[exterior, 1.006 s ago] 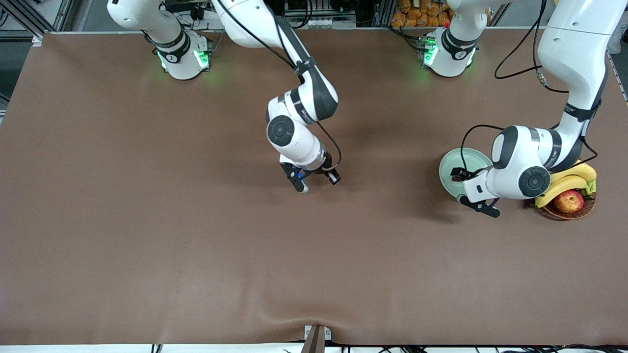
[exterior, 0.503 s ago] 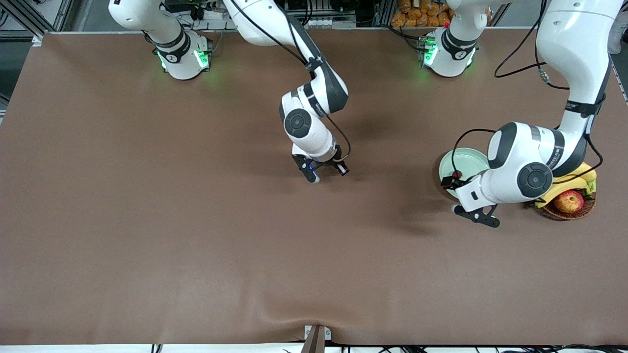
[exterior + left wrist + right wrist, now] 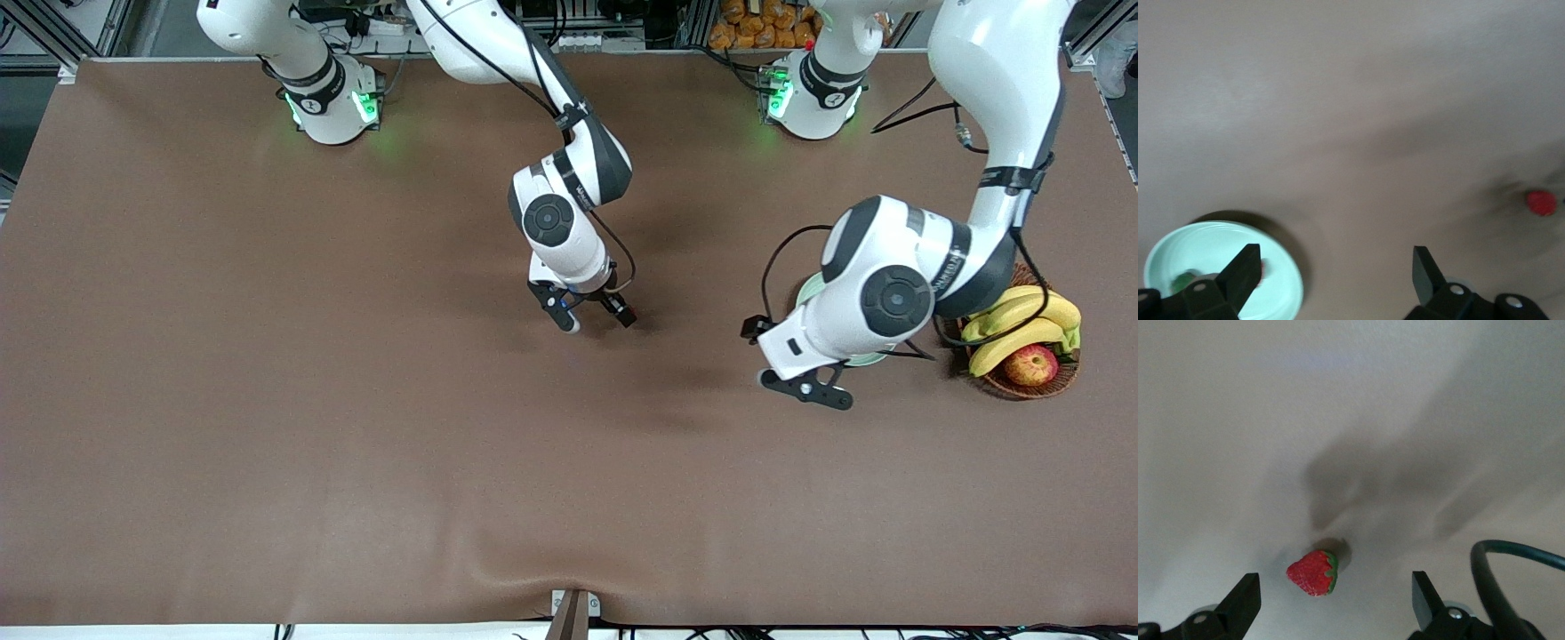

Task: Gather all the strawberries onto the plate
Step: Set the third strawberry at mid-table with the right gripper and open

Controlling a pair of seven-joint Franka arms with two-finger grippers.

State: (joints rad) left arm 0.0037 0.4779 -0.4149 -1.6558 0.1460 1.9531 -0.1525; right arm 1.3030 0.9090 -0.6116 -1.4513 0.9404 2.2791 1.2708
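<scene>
Right gripper [image 3: 591,318] hangs spread mid-table on my front view; left gripper [image 3: 782,360] spread beside the plate [image 3: 807,291]. Right wrist view: strawberry [image 3: 1313,573] on the table between my right fingers, cap sideways. Left wrist view shows it well off.

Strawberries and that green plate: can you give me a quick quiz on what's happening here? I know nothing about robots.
1. True or false: the right gripper is shut on a strawberry.
2. What lies in the plate? A banana; B strawberry; C apple.
3. Fill in: the bananas and apple sit in a wicker ____.
Key: 1 false, it is open, over the strawberry on the table; 2 B; 3 basket.
</scene>
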